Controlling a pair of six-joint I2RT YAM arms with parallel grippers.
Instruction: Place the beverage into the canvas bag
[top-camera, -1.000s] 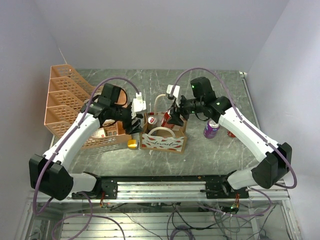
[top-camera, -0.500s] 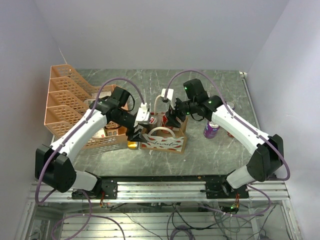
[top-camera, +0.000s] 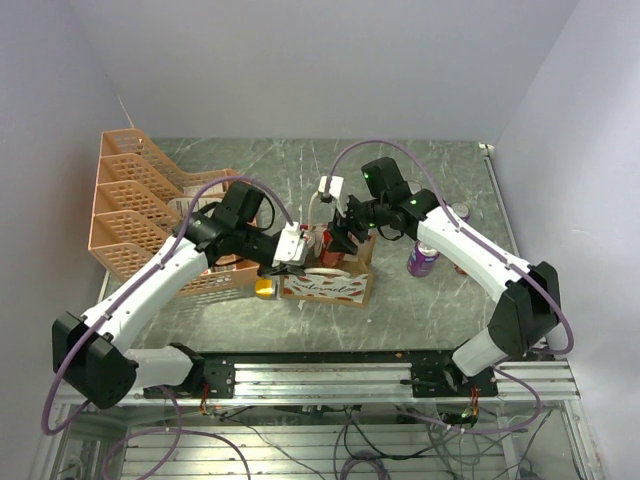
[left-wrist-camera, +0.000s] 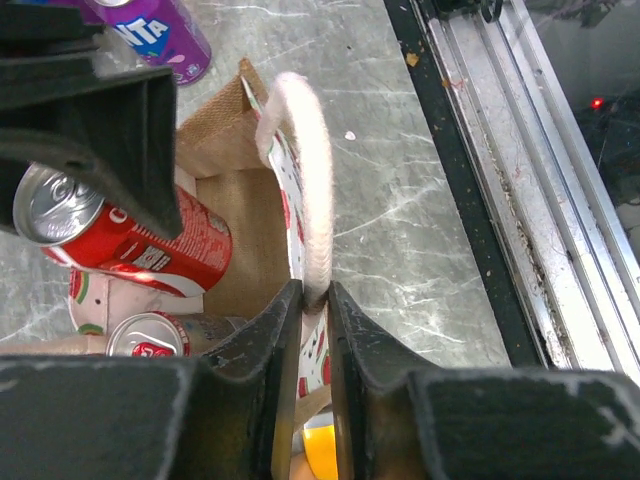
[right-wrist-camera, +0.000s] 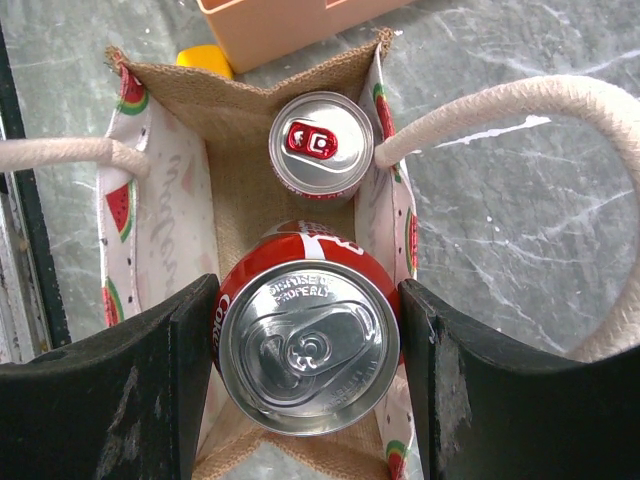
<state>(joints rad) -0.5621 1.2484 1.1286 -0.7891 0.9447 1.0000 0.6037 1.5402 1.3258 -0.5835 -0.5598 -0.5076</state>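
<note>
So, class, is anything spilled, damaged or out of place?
Nothing stands out: the left claw pinches a handle of the canvas bag, the right claw holds a red can at its opening, another can stands inside.

The canvas bag (top-camera: 325, 287) is a small tan boxy tote with a white front panel printed with red watermelon slices. It stands open on the tabletop, about midway between the left and right edges and closer to the near edge. Its near handle (left-wrist-camera: 310, 170), a white rope loop, is pinched by the left gripper (left-wrist-camera: 315, 330). The red can (right-wrist-camera: 300, 345), silver-topped with its tab unopened, is clasped by the right gripper (right-wrist-camera: 305, 380) at the bag's open mouth. A second can (right-wrist-camera: 322, 143) stands upright inside, at one end.
</note>
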